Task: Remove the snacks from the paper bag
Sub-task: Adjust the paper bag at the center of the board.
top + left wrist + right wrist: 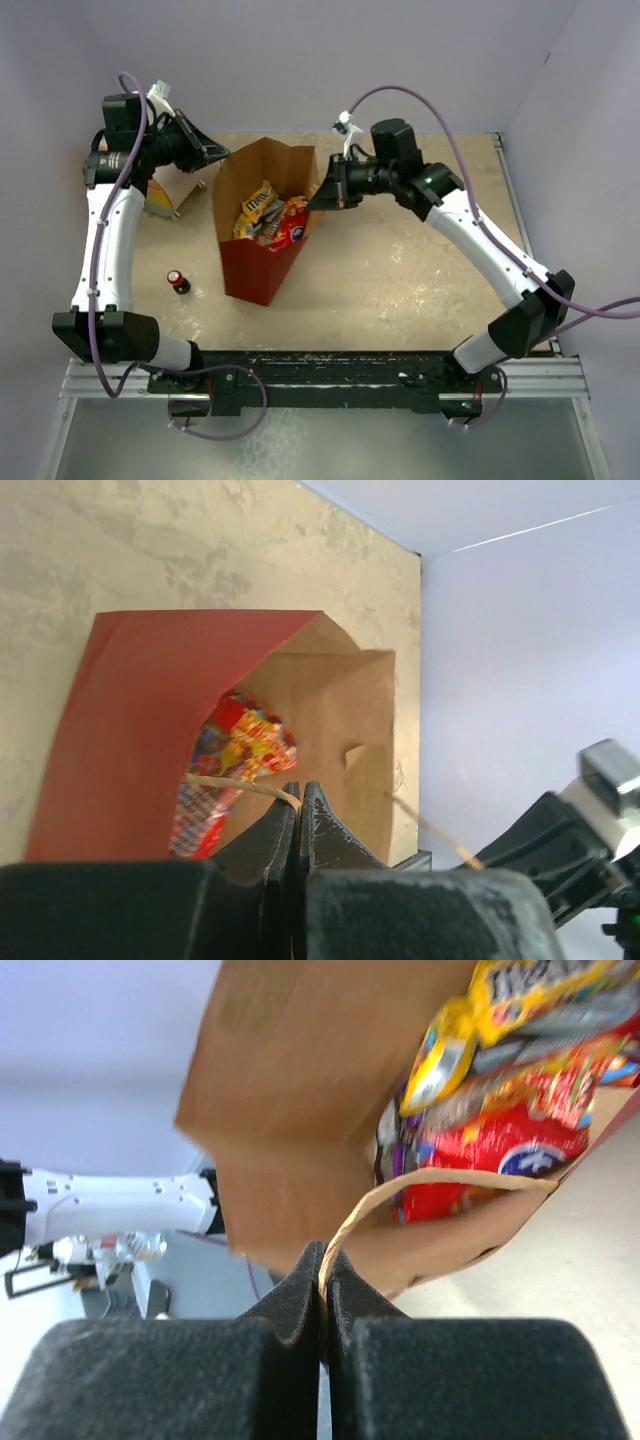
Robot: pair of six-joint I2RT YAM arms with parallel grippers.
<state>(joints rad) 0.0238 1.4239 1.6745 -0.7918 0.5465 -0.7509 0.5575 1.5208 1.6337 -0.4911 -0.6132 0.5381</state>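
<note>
The paper bag [262,262], red outside and brown inside, sits mid-table with its mouth held open toward the back. Snacks lie inside: a yellow candy packet [257,208], a large red-and-clear bag [292,228] and dark wrappers between them. My left gripper [222,153] is shut on the bag's left string handle [245,787] at the mouth's left side. My right gripper [322,192] is shut on the right string handle [400,1192]. The right wrist view shows the yellow packet [520,1000] and the red bag [480,1150]. The left wrist view shows the colourful snacks [235,745].
A white drum with an orange-yellow end [163,193] lies at the back left, beside the left arm. A small dark bottle with a red top [178,281] stands left of the bag. Walls close the back and both sides.
</note>
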